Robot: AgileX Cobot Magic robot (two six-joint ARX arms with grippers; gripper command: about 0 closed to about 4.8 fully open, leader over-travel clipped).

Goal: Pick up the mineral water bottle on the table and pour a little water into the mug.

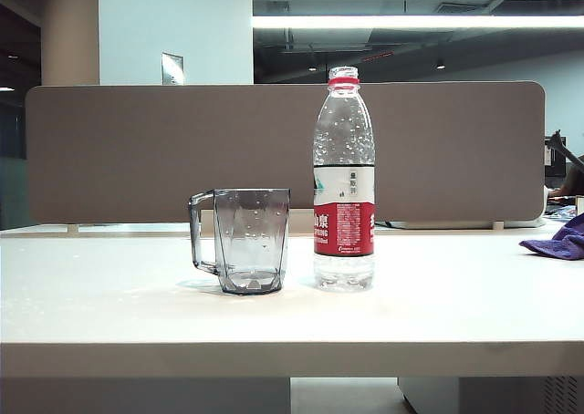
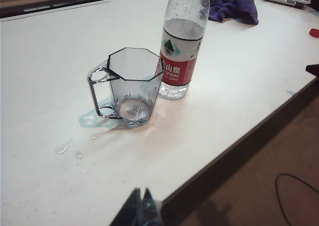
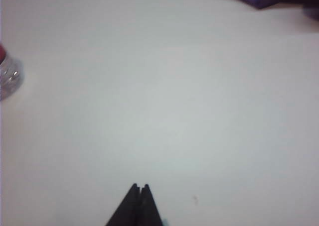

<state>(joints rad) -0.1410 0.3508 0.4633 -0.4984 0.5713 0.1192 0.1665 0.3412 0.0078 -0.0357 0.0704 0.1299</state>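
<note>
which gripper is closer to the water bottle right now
Hard to call, probably right. The right gripper, shut, hangs over bare table beside the mineral water bottle. The left gripper, shut, sits back at the table's front edge, the mug between.

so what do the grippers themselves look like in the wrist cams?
Little shows: only fingertips. The left gripper has dark, tapered fingers that narrow to a point, with a bluish tint. The right gripper shows the same black wedge shape. No arm links are visible in any view.
</note>
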